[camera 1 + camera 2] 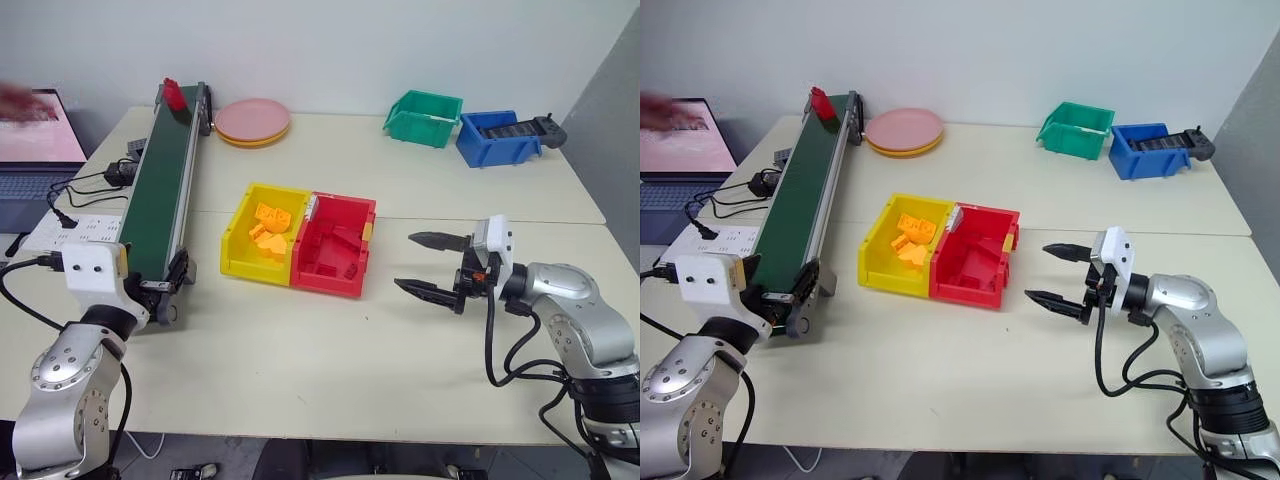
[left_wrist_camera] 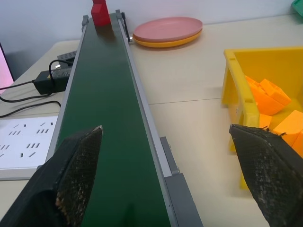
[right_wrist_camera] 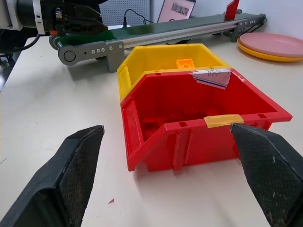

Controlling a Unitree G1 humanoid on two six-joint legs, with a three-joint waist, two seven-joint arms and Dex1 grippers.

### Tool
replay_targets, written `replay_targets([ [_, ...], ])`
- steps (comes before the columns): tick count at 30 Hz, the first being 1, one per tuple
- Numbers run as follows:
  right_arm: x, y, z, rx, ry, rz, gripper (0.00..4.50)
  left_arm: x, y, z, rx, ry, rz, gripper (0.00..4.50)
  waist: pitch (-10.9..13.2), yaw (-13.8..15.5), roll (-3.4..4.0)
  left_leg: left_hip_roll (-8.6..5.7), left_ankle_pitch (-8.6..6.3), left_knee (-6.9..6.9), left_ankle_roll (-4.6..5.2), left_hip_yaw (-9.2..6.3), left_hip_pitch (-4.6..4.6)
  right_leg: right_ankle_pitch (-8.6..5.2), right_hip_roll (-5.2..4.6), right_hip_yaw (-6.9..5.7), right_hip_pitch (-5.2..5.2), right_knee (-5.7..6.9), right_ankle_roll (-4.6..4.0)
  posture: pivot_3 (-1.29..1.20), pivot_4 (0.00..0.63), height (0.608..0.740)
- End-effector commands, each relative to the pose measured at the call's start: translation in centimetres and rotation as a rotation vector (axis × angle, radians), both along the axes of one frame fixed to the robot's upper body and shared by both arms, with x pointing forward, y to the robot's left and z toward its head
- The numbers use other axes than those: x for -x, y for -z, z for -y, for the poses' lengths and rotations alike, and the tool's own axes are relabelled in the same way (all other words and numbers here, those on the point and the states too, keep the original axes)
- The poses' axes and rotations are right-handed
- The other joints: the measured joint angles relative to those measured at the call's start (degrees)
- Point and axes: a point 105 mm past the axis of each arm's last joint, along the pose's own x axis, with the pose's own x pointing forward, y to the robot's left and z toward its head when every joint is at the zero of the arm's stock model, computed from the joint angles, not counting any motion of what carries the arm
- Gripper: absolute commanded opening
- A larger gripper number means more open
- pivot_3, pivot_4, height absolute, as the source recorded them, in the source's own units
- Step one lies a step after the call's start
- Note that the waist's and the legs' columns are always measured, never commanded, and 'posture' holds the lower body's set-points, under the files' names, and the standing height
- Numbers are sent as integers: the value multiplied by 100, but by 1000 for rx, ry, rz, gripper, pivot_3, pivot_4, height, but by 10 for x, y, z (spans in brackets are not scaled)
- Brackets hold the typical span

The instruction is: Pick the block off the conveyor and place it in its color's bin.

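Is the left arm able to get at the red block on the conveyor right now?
Probably not yet. The red block sits at the conveyor's far end, while the open left end effector waits at the near end. Nothing blocks the belt between them.

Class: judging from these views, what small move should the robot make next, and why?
Probably hold the open left gripper at the near end of the conveyor and wait. The red block stands at the belt's far end, well beyond the fingers, and the red bin sits beside the yellow bin.
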Motion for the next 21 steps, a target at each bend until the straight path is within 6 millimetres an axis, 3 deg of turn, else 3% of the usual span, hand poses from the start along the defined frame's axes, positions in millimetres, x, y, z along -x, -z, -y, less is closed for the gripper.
replay_targets([
  [1,2,-16,-2,-23,-17,54,4500,4,-15,-8,-20,-32,59,4486,0,0,-1,0,0,0,0,0,0,0,0,0,0,0,0,0,150,740],
  [14,3,-21,-5,-24,-56,6,4500,8,-15,-15,-25,-56,36,4486,3,-1,-3,0,0,-1,0,0,-1,0,0,1,-2,0,0,0,150,740],
  [21,14,-23,-16,22,-158,6,4500,8,-17,-21,11,-53,37,4486,5,-1,-3,1,0,-3,0,-1,-1,0,0,-1,-4,-1,0,0,150,740],
])
